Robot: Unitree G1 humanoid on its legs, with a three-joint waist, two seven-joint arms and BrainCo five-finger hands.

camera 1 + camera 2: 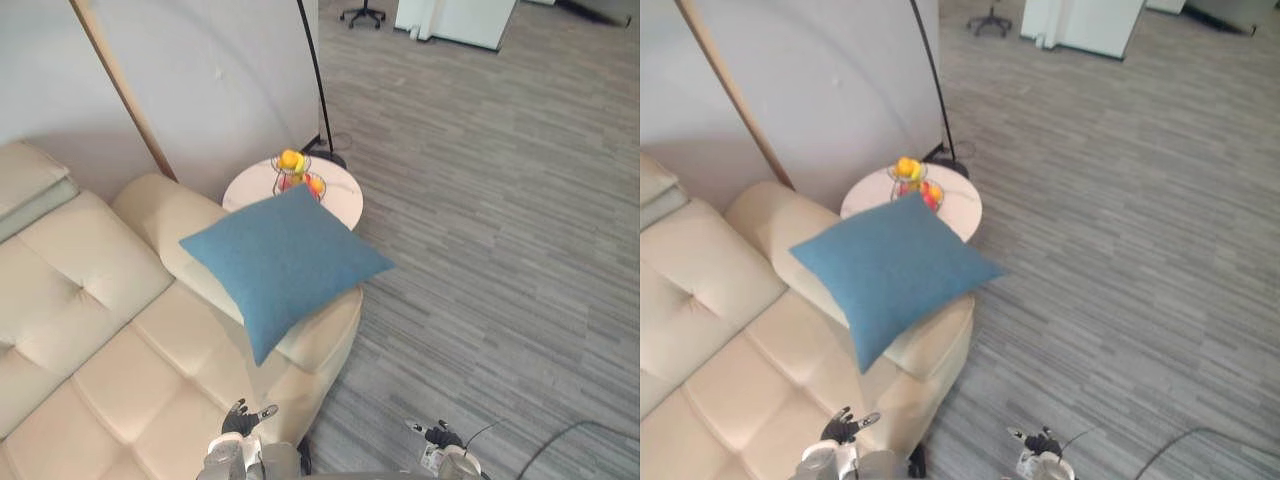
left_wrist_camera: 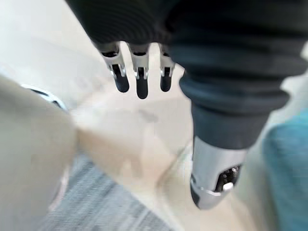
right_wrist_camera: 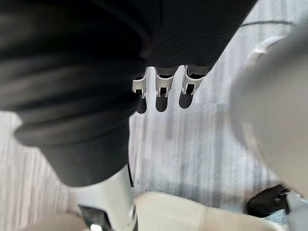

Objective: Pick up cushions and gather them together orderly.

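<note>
A blue square cushion (image 1: 283, 262) lies tilted across the right armrest of the cream sofa (image 1: 90, 350), one corner hanging toward the seat. My left hand (image 1: 240, 420) hangs low at the bottom edge, over the sofa's front corner, well below the cushion. Its fingers (image 2: 139, 79) are straight and hold nothing; a blue edge of the cushion (image 2: 288, 168) shows beyond the thumb. My right hand (image 1: 440, 437) sits low over the grey carpet, to the right of the sofa, its fingers (image 3: 163, 91) relaxed and empty.
A small round white side table (image 1: 340, 195) with a wire fruit basket (image 1: 293, 170) stands just behind the armrest. A floor lamp's black pole (image 1: 315, 70) stands by the wall, which has a wooden trim strip. Grey carpet (image 1: 500, 230) stretches to the right.
</note>
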